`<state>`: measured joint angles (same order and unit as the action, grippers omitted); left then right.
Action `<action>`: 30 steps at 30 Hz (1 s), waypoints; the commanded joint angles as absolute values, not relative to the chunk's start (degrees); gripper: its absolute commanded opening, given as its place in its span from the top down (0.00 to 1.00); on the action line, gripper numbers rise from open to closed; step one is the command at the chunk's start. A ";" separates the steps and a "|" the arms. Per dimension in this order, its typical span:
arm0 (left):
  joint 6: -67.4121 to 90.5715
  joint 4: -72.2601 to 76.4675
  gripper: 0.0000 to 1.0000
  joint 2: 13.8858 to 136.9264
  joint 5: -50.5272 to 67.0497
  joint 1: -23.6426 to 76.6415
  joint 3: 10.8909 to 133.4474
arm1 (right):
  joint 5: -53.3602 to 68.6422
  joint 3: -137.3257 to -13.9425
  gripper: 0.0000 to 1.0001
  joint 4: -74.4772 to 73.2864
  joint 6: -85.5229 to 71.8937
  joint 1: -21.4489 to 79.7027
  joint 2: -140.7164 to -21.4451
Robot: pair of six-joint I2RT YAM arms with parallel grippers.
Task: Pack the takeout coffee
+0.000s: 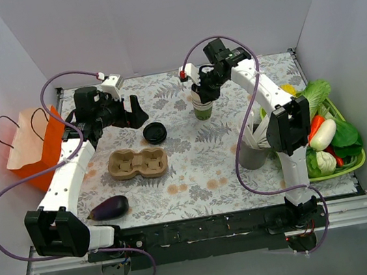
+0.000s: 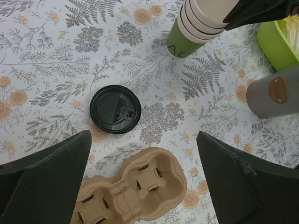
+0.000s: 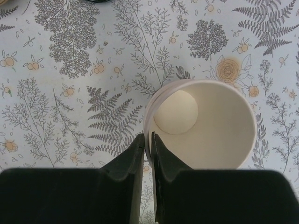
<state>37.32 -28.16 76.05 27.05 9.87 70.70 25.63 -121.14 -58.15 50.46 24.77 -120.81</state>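
Right fingers (image 3: 133, 161) pinch cup rim (image 3: 158, 95) — left fingers (image 2: 42, 175) wide.

Plain white walls (image 1: 152, 18) enclose three sides of a table (image 1: 195, 170). A pale cloth (image 2: 56, 56) printed with grey ferns and orange flowers covers it, evenly lit.

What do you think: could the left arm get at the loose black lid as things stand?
Probably yes: the left pincer hangs open above the black lid, which lies clear of the cup carrier.
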 commanded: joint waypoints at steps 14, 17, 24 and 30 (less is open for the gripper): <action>38.85 -26.54 0.02 74.00 29.96 9.67 69.96 | 23.65 -122.16 0.99 -55.99 50.71 25.14 -117.42; 40.16 -26.02 0.02 74.71 31.11 9.67 70.14 | 22.15 -122.70 0.99 -54.42 51.06 25.14 -116.37; 49.91 -21.55 0.02 78.31 36.81 9.76 69.70 | 24.88 -122.71 0.99 -53.18 46.76 24.26 -113.21; 66.92 -6.64 0.02 85.50 44.20 10.28 68.91 | 20.84 -109.98 0.99 -45.98 46.24 25.66 -108.03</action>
<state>53.01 -19.05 81.73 37.39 9.89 69.78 21.91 -115.55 -52.58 49.04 25.15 -112.86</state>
